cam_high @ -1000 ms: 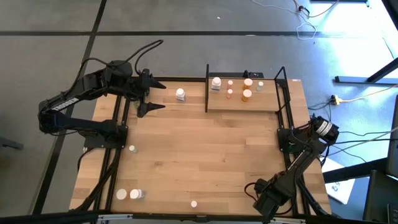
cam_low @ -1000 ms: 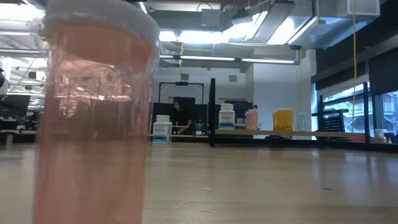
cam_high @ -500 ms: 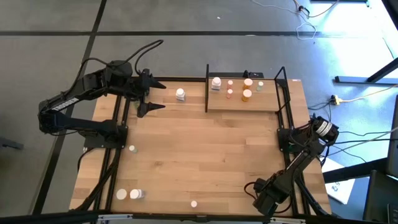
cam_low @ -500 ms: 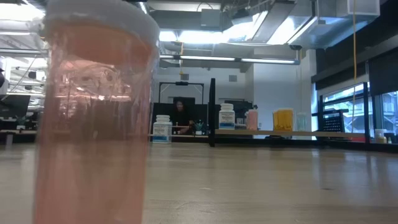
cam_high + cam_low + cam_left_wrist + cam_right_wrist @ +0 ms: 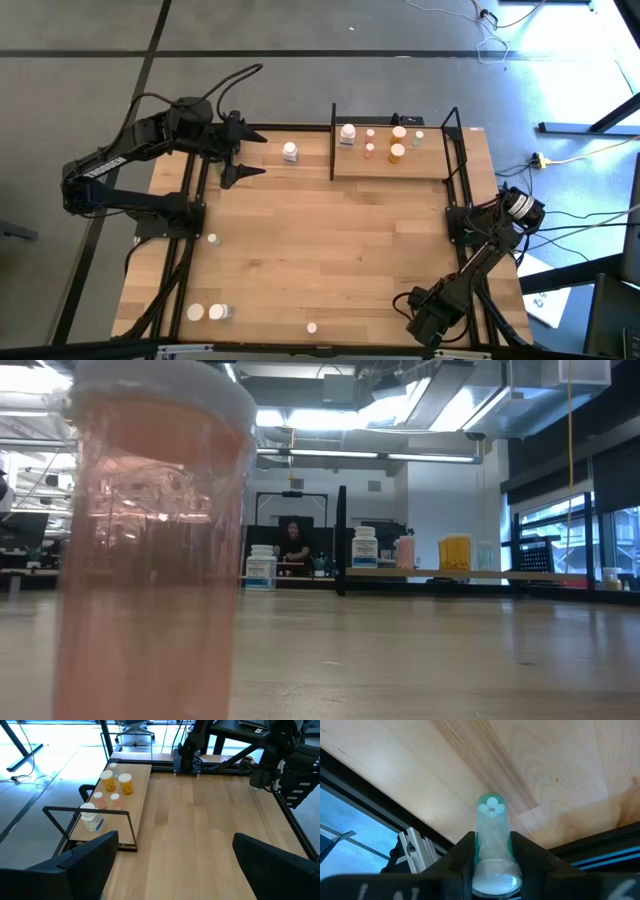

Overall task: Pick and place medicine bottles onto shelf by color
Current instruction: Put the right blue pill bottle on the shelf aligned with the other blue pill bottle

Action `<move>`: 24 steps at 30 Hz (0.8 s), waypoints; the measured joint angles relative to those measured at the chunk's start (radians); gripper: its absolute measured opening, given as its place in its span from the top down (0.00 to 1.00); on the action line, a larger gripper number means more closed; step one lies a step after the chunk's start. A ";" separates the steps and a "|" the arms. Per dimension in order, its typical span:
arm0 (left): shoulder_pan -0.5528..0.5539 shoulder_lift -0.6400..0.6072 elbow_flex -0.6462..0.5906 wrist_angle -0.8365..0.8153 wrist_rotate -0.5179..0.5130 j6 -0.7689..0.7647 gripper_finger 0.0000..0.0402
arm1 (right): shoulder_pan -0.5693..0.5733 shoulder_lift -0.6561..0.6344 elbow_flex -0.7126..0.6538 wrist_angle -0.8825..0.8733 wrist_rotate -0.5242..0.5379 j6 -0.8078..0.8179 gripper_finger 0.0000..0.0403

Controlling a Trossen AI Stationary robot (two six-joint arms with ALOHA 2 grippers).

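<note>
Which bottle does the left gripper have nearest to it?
Start at the shelf along the table's far edge. Just outside its left post, toward the left gripper, one white bottle stands alone on the bare table. Every other bottle up there is on the shelf.

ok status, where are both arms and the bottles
Right gripper shut on pale green bottle, near table corner. Left gripper open, beside white bottle. Six bottles on shelf.
</note>
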 joint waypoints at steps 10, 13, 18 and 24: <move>0.000 0.000 0.000 0.000 0.000 0.003 0.04 | -0.031 0.000 0.009 0.006 -0.008 -0.022 0.72; 0.000 0.000 0.000 0.000 0.000 0.004 0.04 | -0.059 0.000 0.021 0.007 -0.008 -0.052 0.71; 0.000 0.000 0.000 -0.001 0.000 0.004 0.04 | -0.117 0.000 0.048 0.004 -0.018 -0.109 0.73; 0.000 0.000 0.000 -0.001 0.000 0.004 0.04 | -0.196 -0.019 0.099 -0.038 -0.034 -0.164 0.72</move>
